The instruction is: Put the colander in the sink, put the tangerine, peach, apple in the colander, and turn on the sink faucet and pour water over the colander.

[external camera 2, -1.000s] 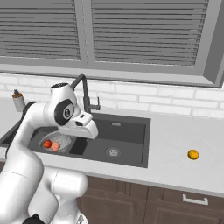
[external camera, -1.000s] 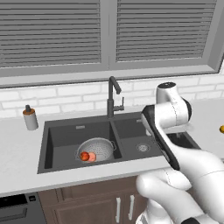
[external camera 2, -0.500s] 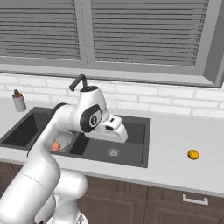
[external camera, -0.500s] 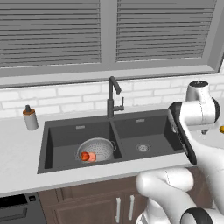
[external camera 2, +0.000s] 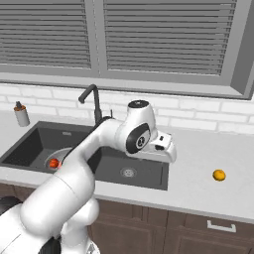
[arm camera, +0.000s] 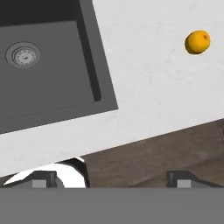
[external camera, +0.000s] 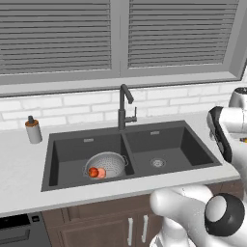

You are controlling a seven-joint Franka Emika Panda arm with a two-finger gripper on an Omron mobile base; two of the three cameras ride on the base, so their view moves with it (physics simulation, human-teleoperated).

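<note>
The colander [external camera: 108, 164] sits in the left basin of the dark sink [external camera: 193, 152]. Inside it lie the red apple [external camera: 92, 172] and, touching it on the right, the peach [external camera: 101, 173]. The tangerine [external camera 2: 219, 174] lies alone on the counter right of the sink, and appears at the upper right as tangerine [arm camera: 197, 42] in the hand view. My gripper [external camera 2: 168, 151] hovers open over the sink's right rim, left of the tangerine, with nothing between its fingertips [arm camera: 43, 178]. The black faucet [external camera: 123, 108] stands behind the basin divider.
A grey soap dispenser [external camera: 33, 130] stands on the counter left of the sink. The right basin's steel drain [arm camera: 22, 55] is bare. The counter's front edge and brown cabinet fronts [arm camera: 166, 144] lie below the gripper.
The arm has swung rightward from above the basin divider to the sink's right rim. The gripper stayed open. The fruit and colander have not moved.
</note>
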